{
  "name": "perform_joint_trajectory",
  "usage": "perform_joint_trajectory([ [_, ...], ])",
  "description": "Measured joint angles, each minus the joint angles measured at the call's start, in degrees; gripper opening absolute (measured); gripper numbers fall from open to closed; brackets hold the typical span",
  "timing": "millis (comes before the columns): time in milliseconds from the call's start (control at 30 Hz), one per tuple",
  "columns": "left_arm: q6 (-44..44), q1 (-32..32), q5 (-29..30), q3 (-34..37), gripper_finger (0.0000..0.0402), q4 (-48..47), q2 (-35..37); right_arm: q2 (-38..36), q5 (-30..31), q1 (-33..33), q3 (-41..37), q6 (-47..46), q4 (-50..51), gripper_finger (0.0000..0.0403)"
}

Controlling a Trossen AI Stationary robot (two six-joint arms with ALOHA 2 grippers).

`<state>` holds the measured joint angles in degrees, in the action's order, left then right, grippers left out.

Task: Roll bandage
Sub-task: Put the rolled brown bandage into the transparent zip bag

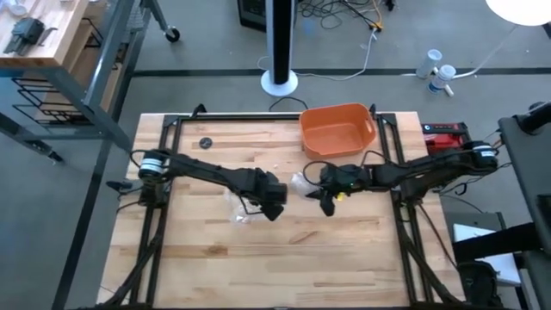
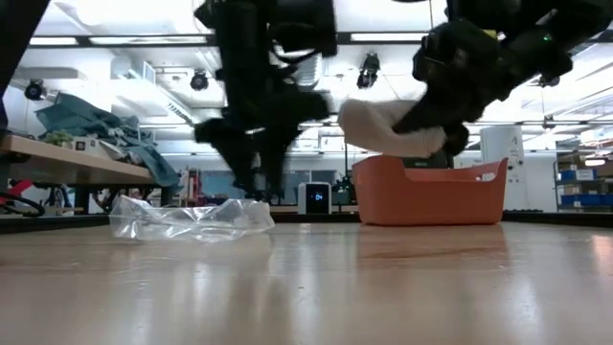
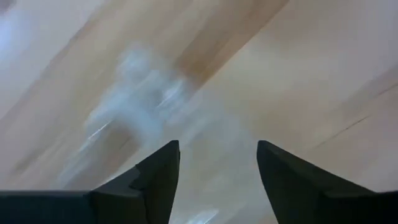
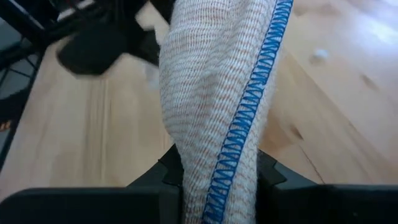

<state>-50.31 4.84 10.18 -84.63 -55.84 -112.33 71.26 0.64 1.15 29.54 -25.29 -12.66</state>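
The bandage (image 4: 217,81), off-white gauze with a blue stitched edge, is held above the table by my right gripper (image 4: 217,168), which is shut on it. In the low view the bandage (image 2: 383,129) hangs in front of the orange tub (image 2: 431,192). In the high view it shows as a pale patch (image 1: 301,182) near mid-table. My left gripper (image 3: 217,146) is open with nothing between its fingers. It points down at the table beside the bandage, over a crumpled clear plastic wrapper (image 2: 192,218). My right gripper pinches the bandage between its two fingers (image 4: 268,169), with the bunched cloth and its blue edge (image 4: 227,174) filling the gap. The fingers come from the table's right, slanting down. The bandage reaches forward past the fingertips and is lifted clear of the table (image 2: 378,134).
The orange tub (image 1: 337,129) stands at the far edge, right of centre. The clear wrapper (image 1: 241,211) lies on the wood just under my left arm. A small dark round thing (image 1: 206,143) sits at the far left. Bare wood (image 1: 284,258) spreads toward the near edge.
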Motion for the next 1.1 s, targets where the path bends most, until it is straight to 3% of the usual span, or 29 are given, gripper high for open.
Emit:
perform_joint_trajectory([
  [100,0.4,-0.1,0.4,-3.1,0.0199,1.1,-2.4,-0.3,-0.1,0.1,-0.4,0.0,1.0,0.0081],
  [167,0.3,-0.1,0.4,-2.9,0.0190,-3.5,-3.2,0.8,-0.1,0.1,0.4,0.0,-0.7,0.0081],
  [333,-0.8,-0.1,-0.3,-1.9,0.0177,-3.5,-4.5,1.7,-0.5,0.1,0.4,0.4,-0.6,0.0081],
  [400,-1.0,-0.1,-0.3,-2.2,0.0178,0.5,-5.0,1.4,-0.6,0.1,0.3,0.4,0.1,0.0081],
  [700,-2.2,-0.1,0.0,-2.3,0.0193,-4.7,-1.8,1.5,-0.6,0.3,0.6,0.8,-0.2,0.0081],
  [1100,-5.5,-0.2,2.5,-1.4,0.0185,-12.8,-0.1,1.6,-0.6,0.4,0.7,0.9,0.0,0.0081],
])
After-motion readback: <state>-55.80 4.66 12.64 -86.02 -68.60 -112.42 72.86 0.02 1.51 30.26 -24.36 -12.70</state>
